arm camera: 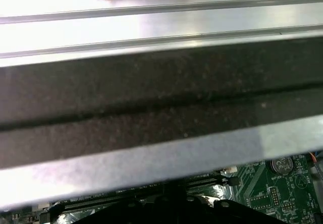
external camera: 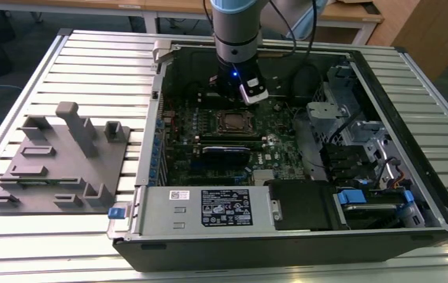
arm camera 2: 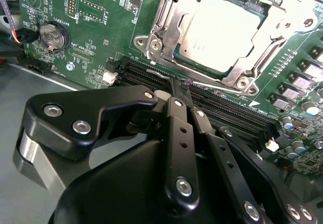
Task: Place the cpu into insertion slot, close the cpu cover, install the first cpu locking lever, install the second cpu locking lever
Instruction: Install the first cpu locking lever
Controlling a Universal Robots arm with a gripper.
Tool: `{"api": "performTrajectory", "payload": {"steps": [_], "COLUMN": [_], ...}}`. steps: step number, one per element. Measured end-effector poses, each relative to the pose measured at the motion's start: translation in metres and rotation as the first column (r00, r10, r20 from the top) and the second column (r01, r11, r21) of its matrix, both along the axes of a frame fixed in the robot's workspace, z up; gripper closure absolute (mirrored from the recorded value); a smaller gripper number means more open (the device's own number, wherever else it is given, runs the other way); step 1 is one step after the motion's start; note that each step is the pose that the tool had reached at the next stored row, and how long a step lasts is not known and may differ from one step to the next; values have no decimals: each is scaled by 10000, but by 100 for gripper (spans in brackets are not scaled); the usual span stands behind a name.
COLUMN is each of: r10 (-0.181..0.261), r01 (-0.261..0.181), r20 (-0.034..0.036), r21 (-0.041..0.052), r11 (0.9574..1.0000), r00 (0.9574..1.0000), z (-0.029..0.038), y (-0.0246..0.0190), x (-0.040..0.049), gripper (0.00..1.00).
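I look down the arm (external camera: 238, 35) into the open computer case (external camera: 412, 177) that sits on the slatted counter (external camera: 98, 53). The pincer (arm camera 2: 176, 89) hangs low over the green motherboard (arm camera 2: 96, 12). In the second wrist view its black fingers (arm camera 2: 177, 128) come together at the tips with nothing between them, so I see it as closed and holding nothing.

The cpu (arm camera 2: 222, 27) is just past the pincer's tips, not touching them. It lies flat in the insertion slot (arm camera 2: 149, 44), with its pale grey top facing up. The cpu cover (arm camera 2: 169, 19), a shiny metal frame, lies down around the cpu's edges. I cannot tell how the two locking levers sit.

Right under the pincer's tips run the long black memory slots (arm camera 2: 222, 110). They lie between the pincer and the cpu. A round coin battery (arm camera 2: 53, 35) sits off to one side of the pincer, well apart from the cpu.

In the exterior view a silver power box (external camera: 204, 209) fills the near end of the case, far from the pincer. A grey block with pegs (external camera: 59, 159) rests on the counter outside the case, on the exterior view's left.
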State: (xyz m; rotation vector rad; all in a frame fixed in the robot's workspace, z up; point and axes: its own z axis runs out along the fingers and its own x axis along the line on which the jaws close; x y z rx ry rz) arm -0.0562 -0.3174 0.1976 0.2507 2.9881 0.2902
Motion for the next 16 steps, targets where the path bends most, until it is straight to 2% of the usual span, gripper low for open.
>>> {"api": "performTrajectory", "payload": {"steps": [4, 8, 12, 16], "r10": [0, 0, -2, -7], "r01": [0, 1, 3, 9], "r20": [6, 21, 66, 131], "r21": [-7, -72, -138, -163], "r11": [10000, 10000, 9999, 9999], "r00": [10000, 10000, 10000, 9999], "z": [-1, -9, -21, -39], "y": [0, 0, 0, 0], "x": [0, 0, 0, 0], "gripper": [90, 90, 90, 90]}}
